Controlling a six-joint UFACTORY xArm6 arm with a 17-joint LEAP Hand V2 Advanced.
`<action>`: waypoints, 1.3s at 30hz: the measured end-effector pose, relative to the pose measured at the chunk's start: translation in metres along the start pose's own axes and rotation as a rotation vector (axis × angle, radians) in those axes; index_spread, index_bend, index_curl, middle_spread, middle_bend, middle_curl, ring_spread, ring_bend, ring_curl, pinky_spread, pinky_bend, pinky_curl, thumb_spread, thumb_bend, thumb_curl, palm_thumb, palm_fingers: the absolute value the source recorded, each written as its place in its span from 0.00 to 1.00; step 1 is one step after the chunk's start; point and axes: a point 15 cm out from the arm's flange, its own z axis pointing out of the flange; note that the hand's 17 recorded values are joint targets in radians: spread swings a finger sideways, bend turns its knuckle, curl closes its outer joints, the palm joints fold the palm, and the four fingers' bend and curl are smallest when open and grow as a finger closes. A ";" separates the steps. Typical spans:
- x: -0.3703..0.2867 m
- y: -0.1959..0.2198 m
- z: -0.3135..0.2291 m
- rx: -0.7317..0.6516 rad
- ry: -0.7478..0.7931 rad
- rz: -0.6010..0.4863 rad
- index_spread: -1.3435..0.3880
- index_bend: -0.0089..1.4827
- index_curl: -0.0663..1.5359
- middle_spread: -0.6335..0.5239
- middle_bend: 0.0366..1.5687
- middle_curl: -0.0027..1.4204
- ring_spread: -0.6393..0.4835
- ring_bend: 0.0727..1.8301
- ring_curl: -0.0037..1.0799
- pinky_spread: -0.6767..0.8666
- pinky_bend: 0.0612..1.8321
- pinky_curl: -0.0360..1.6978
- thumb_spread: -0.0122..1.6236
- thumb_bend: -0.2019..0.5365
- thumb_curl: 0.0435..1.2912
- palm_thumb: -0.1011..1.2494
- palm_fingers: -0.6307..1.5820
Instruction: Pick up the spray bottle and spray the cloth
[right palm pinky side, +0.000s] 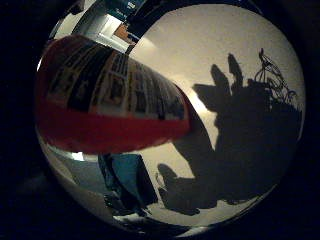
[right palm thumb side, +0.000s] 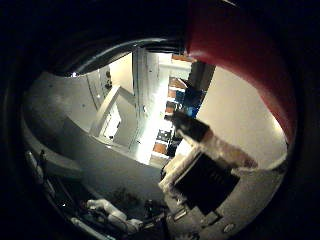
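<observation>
Setting: a pale table top (right palm pinky side: 200, 55) under hard light, with a lit room of white walls and shelves beyond it in the thumb-side view.
Spray bottle: the red spray bottle (right palm pinky side: 110, 107) with a printed label fills much of the little-finger-side view, so it lies close against the palm, apparently above the table.
Hand: the hand (right palm thumb side: 210, 175) shows white and black parts reaching beside the bottle's red wall; whether the fingers are curled round the bottle cannot be told from these views.
Shadow: a dark shadow of hand (right palm pinky side: 250, 130) falls on the table, fingers spread in outline.
Cloth: a blue shape (right palm pinky side: 127, 177) lies on the table below the bottle; possibly the cloth, not certain.
Handling: likely a stiff, smooth plastic body, moderately light, slippery at the label; best held round the neck below the trigger.
</observation>
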 end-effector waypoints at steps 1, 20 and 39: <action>0.000 -0.002 0.001 0.009 -0.005 0.005 0.65 0.14 0.26 0.47 0.29 0.34 0.50 0.39 0.38 0.52 0.14 0.18 0.63 0.25 0.27 0.64 0.60; -0.017 -0.033 0.005 0.080 -0.043 -0.004 0.58 0.40 0.49 0.39 0.56 0.49 0.38 0.57 0.51 0.27 0.47 0.28 0.62 0.26 0.29 0.83 0.87; -0.059 -0.050 -0.022 0.017 -0.088 -0.147 0.68 0.77 0.49 0.48 0.82 0.47 0.43 0.76 0.56 0.31 0.65 0.46 0.58 0.26 0.39 0.89 0.83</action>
